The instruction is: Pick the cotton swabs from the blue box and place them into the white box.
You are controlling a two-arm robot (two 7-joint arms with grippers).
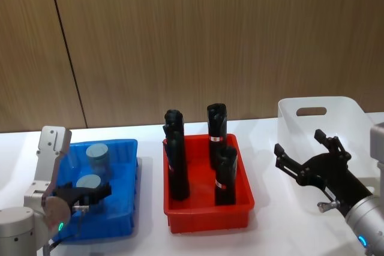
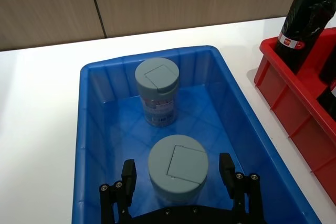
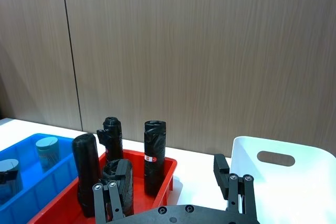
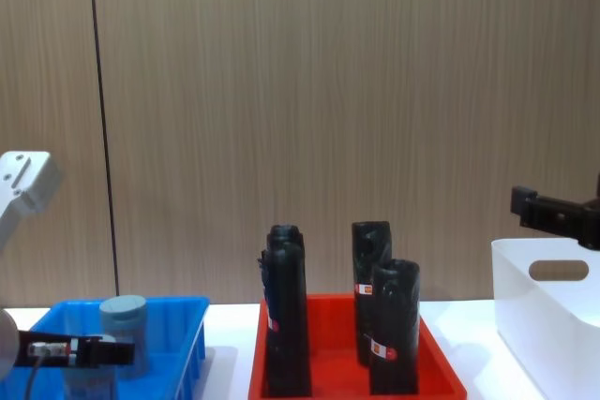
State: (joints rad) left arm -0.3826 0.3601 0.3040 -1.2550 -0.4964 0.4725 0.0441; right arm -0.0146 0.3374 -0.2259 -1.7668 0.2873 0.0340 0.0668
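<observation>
I'm straddling, left pincer [image 2: 177,172] unclenched, the near grey-lidded clear-plastic swab jar [image 2: 178,156] in the low blue plastic bin [image 2: 86,129]; off-centre closing risks toppling it. Right pincer [image 1: 300,142] idling unclenched by white plastic bin [image 1: 354,118].

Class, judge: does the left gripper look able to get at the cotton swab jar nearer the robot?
Probably yes. The left gripper is open with a finger on either side of the nearer jar in the blue box, nothing between; the other jar stands clear behind it.

Brown wood-grain wall panelling [image 1: 210,40] spans 12 o'clock. A dark vertical seam [image 1: 67,46] runs at 10 o'clock. White tabletop [image 1: 150,241] at 6 o'clock, evenly lit.
</observation>
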